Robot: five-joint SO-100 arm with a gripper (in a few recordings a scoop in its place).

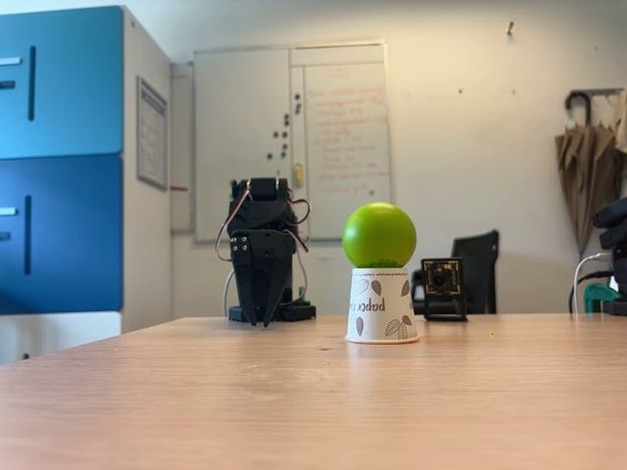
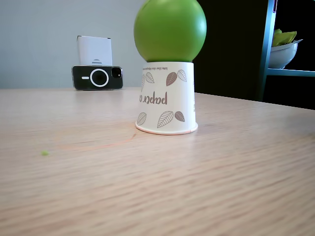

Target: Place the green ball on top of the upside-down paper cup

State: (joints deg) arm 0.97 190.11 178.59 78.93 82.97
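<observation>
The lime-green ball rests on the flat upturned base of the upside-down paper cup, which stands rim-down on the wooden table. In a fixed view from the other side, the ball sits centred on the leaf-printed cup. My black gripper hangs folded at the back of the table, left of the cup and well apart from it. It points down, with its fingers together and nothing between them.
A small black camera stands just behind and right of the cup, with a dark chair beyond. A blue cabinet fills the left. A phone leans against a white box far back.
</observation>
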